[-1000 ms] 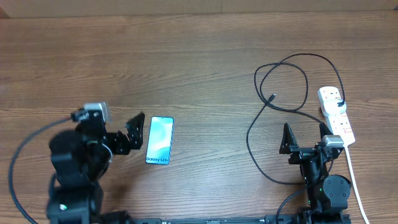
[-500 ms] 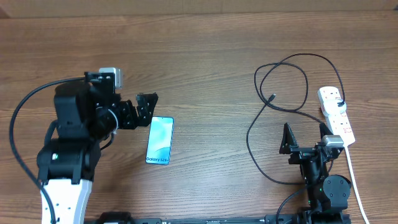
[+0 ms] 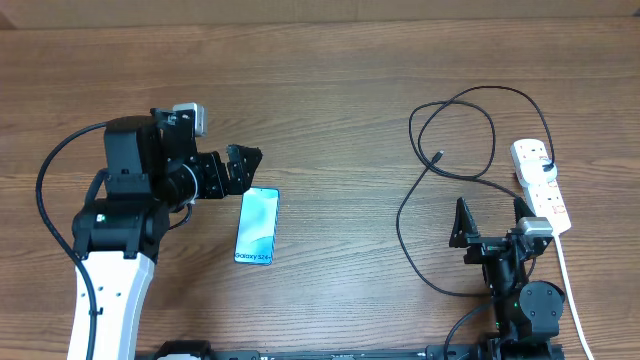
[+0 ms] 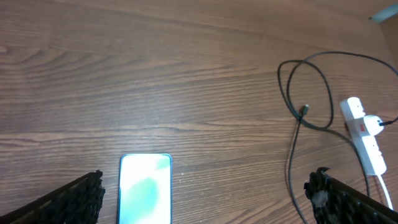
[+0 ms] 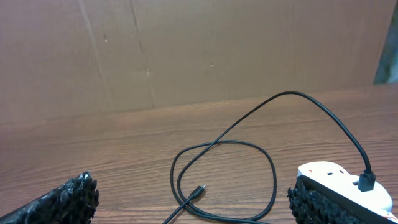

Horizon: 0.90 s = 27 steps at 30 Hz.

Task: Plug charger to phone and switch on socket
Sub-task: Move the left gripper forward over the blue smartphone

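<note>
Approach step only: left tool (image 3: 243,163) gaping, empty, high up near far end of slim teal-screened phone (image 3: 257,226) on wooden counter (image 3: 330,90); next calls for fetching thin black cable's connector tip (image 3: 439,157), well apart.

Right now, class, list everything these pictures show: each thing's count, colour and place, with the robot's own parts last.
Table: one, brown wood, under everything.
Phone: one, light blue-teal screen with black edges, flat on the table's left half.
Charger: one, black, looped on the right half, one end plugged into the socket, free tip lying on the wood.
Socket: one, white, near the right edge.
Cord: one, white, running from the socket toward the near edge.
Board: one, brown, upright behind the table.
Left gripper: one, black, open, high up near the phone's far end.
Right gripper: one, black, open, near the socket.
</note>
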Available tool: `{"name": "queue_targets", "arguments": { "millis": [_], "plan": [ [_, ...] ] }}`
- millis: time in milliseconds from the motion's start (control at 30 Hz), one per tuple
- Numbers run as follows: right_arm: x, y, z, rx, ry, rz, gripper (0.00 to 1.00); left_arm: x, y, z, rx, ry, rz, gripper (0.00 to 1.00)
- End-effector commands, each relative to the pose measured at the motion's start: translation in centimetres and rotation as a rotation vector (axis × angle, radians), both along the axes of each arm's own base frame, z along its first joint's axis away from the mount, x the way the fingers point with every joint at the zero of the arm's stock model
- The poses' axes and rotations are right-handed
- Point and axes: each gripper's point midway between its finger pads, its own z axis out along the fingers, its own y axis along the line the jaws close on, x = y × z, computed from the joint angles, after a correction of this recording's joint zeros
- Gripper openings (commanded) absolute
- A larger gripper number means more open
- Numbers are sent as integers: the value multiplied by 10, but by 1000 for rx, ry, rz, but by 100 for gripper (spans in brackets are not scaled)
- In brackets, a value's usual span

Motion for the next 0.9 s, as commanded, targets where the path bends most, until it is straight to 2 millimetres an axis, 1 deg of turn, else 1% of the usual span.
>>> {"name": "queue_targets", "arguments": {
  "millis": [0, 133, 200, 333, 467, 533, 767, 867],
  "plan": [
    [0, -3, -1, -4, -7, -13, 100, 5, 2, 6, 19, -7, 11, 100],
    [0, -3, -1, -4, -7, -13, 100, 3, 10, -2, 78, 35, 46, 100],
    [0, -3, -1, -4, -7, -13, 100, 1, 9, -5, 108, 59, 48, 100],
    [0, -3, -1, -4, -7, -13, 100, -2, -2, -6, 134, 94, 23, 100],
    [0, -3, -1, -4, -7, -13, 100, 4, -10, -10, 128, 127, 30, 100],
    [0, -3, -1, -4, -7, -13, 100, 6, -11, -17, 134, 155, 27, 100],
    [0, -3, -1, -4, -7, -13, 100, 10, -13, -51, 158, 275, 17, 100],
    [0, -3, -1, -4, -7, -13, 100, 10, -13, -59, 165, 306, 15, 100]
  ]
}}
